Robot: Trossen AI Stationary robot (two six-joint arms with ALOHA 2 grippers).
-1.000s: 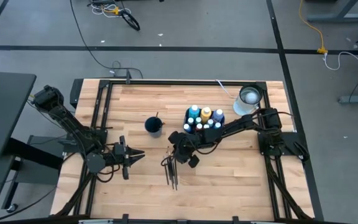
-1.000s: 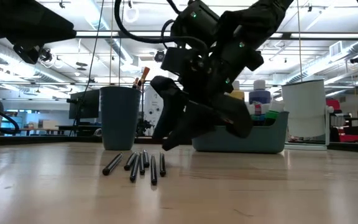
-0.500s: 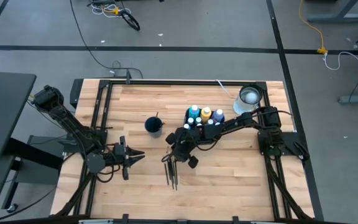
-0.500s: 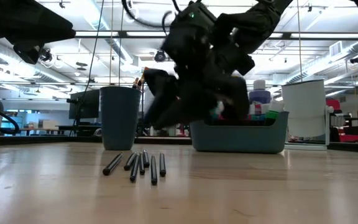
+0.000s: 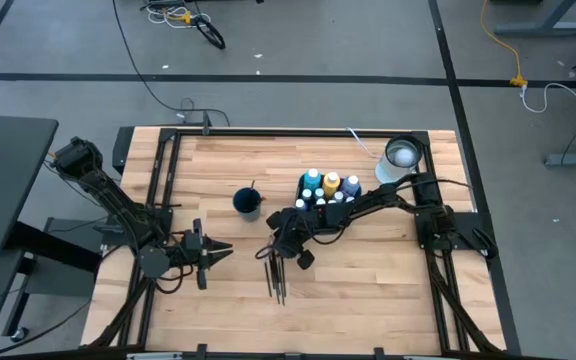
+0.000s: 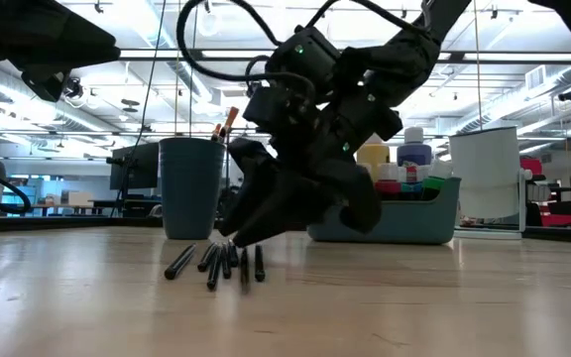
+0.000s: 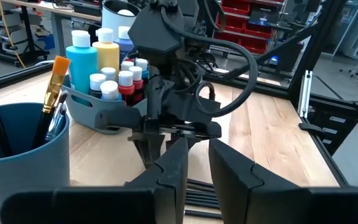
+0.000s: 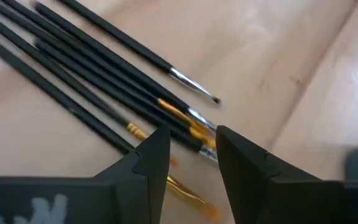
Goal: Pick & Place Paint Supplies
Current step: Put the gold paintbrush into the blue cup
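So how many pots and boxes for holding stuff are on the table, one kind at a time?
Blue cup with brushes in it: 1
Grey-blue caddy holding the paint bottles: 1
White tub: 1
Total: 3

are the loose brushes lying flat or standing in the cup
Lying flat: the thin dark-handled paintbrushes rest in a bunch on the wooden table, outside the blue-grey cup.

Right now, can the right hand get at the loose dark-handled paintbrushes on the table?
Probably yes. The right hand hangs open just above the thin dark-handled paintbrushes lying on the bare wooden table, with nothing between them.
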